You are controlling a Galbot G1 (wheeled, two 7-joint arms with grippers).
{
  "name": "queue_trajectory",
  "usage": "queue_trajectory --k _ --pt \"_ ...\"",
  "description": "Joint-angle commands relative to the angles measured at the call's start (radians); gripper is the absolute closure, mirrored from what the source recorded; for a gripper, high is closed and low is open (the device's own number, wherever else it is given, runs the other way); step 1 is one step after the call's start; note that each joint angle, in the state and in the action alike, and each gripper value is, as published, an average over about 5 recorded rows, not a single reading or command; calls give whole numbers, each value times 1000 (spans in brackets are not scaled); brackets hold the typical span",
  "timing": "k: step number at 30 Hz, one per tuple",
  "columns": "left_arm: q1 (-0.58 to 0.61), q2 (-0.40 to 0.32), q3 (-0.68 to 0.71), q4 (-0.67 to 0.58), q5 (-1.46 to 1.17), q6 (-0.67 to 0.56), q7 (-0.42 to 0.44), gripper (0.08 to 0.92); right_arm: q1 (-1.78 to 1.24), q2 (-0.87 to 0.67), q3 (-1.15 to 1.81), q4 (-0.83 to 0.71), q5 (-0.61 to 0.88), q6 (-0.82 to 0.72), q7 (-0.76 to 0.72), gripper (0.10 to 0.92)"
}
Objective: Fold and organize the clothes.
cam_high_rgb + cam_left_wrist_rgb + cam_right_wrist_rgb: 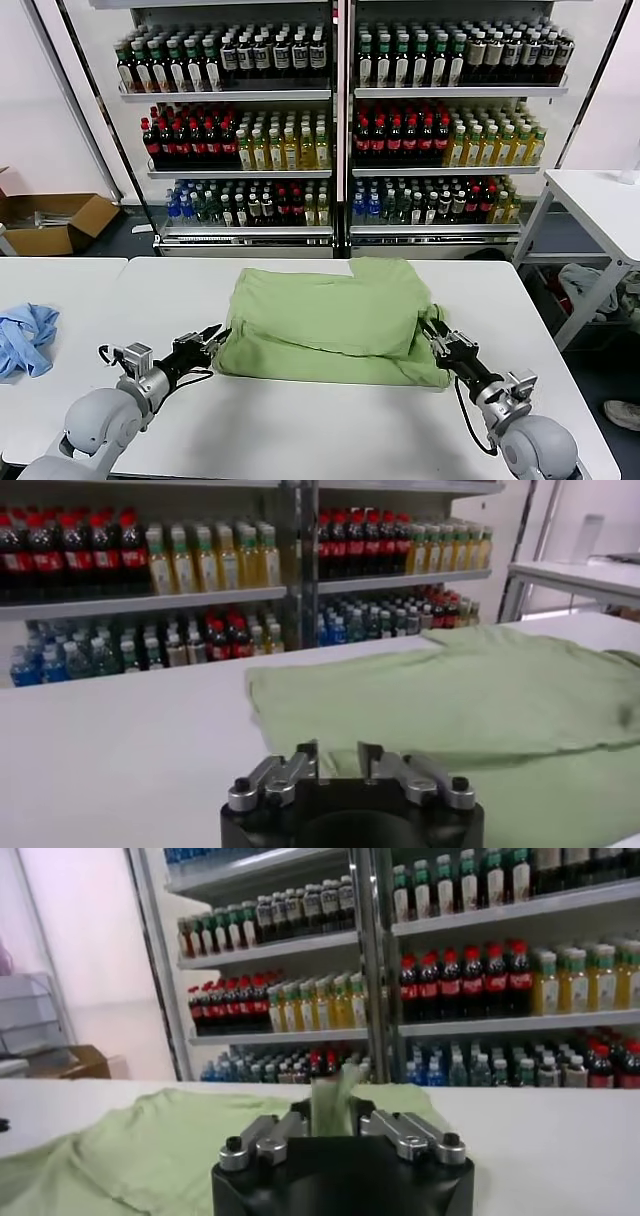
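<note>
- Left gripper (214,333): seen well back from the table's (330,430) front edge, at the near left corner of the polo shirt (330,320); its jaws stand slightly parted, with nothing seen between them.
- Right gripper (434,328): placed at the shirt's near right corner; a fold of green cloth is seen between its partly open jaws.
- Polo shirt: laid folded mid-table, reaching the far edge.
- Blue cloth (25,338): left on the adjoining table.
- Bottle shelves (340,120): ranged behind.
</note>
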Motion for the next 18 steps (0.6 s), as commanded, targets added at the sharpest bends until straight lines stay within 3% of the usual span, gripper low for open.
queue_trajectory --k 1,12,18 --pt "35 10 -31 -28 15 -4 -1 597 -4 -7 30 2 -49 -29 24 531" --pt "112 12 -46 -101 16 -6 -9 276 -147 23 116 106 -61 -55 40 230" --pt "138 7 -45 -124 19 -6 -11 181 -194 30 140 149 -80 -80 62 203"
